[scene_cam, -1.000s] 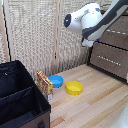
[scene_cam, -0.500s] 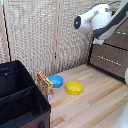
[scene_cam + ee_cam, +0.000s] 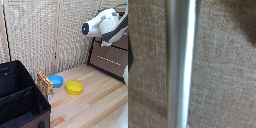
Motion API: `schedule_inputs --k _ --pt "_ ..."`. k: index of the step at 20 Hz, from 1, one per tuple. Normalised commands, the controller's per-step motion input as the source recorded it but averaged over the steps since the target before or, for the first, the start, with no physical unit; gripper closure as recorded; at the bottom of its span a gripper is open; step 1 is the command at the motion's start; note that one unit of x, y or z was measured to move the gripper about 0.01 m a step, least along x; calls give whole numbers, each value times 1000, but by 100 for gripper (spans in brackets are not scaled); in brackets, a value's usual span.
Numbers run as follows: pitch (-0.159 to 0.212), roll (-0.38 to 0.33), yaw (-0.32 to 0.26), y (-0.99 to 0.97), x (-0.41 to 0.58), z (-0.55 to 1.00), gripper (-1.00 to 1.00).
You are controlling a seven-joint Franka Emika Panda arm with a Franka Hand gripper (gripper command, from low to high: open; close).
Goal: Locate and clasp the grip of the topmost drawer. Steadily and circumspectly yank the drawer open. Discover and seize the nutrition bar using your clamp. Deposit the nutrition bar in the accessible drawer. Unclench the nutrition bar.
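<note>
- Up at the exterior view's right, the bulky white robot arm [image 3: 102,25] reaches toward the grey-brown wooden dresser [image 3: 112,57]; gripper is open.
- Upright orange-yellow nutrition bar [image 3: 44,85] stands beside the black box [image 3: 20,100].

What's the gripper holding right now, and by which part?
Nothing, the gripper is open. The wrist view shows a metal bar handle close against a grey-brown wooden front.

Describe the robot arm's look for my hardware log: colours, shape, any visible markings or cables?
In the exterior view the arm is bulky and glossy white, built of rounded, smoothly curved segments. One joint ends in a round dark cap facing the camera, and a dark underside shows beneath the links. No cables or markings are legible at this resolution.
</note>
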Motion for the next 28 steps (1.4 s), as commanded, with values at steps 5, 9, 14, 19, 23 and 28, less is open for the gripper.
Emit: schedule_inputs --k 5,9,14,19,23,28 --pt "0 35 0 -190 0 0 100" --pt "17 130 -16 -317 69 0 100" --pt "18 90 4 -280 143 2 100" --pt "0 15 16 0 168 51 100" --pt "0 14 65 348 104 96 100" --pt "0 18 22 874 96 11 100"
